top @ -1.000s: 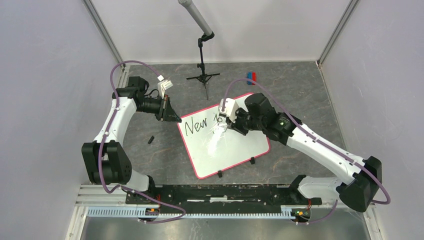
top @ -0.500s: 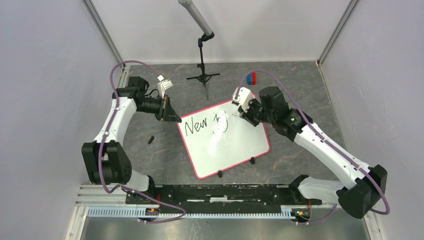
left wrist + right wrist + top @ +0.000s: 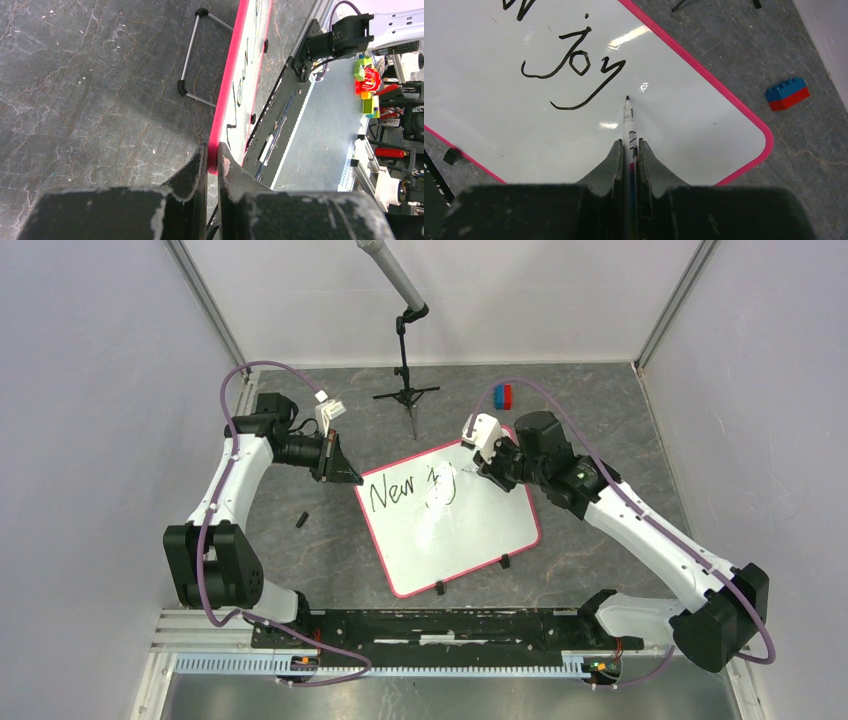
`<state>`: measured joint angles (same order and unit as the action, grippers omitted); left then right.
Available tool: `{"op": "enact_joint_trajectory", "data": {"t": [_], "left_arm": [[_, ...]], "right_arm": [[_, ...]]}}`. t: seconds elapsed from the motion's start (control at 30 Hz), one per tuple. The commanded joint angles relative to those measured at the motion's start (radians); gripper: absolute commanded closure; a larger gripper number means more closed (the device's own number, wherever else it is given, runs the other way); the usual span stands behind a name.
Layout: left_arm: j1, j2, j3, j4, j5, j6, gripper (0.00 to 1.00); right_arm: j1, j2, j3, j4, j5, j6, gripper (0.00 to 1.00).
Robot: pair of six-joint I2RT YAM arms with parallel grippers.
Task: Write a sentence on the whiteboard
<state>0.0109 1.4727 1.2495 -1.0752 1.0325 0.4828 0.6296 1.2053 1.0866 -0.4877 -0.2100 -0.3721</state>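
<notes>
Swings from mid-board to far corner since earlier, adding "joy". Clamps marker [image 3: 628, 122] in right end effector [image 3: 630, 143], tip just right of sentence [image 3: 410, 488] on whiteboard [image 3: 460, 540], propped up on desk [image 3: 600, 410]. Pinches rim [image 3: 227, 100] with left end effector [image 3: 211, 150]. Needs light pressure, next letter beside "y". Reaches forward, wrist pitched down.

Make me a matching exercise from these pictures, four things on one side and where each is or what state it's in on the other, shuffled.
1. marker
2. whiteboard
3. toy brick
4. left gripper

A. shut on the whiteboard's edge
B. propped up, black writing on it
C. clamped in the right gripper
D. on the table beyond the whiteboard's corner

Pairs: 1-C, 2-B, 3-D, 4-A
</notes>
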Motion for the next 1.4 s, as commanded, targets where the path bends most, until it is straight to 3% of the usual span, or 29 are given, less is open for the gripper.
{"op": "enact_joint_trajectory", "data": {"t": [0.0, 1.37], "left_arm": [[-0.028, 0.004, -0.015, -0.007, -0.008, 0.038, 0.98], [-0.028, 0.007, -0.011, -0.006, -0.008, 0.033, 0.98]], "right_arm": [[-0.004, -0.003, 0.058, 0.024, -0.027, -0.002, 1.0], [-0.004, 0.044, 0.091, 0.035, 0.007, -0.005, 1.0]]}}
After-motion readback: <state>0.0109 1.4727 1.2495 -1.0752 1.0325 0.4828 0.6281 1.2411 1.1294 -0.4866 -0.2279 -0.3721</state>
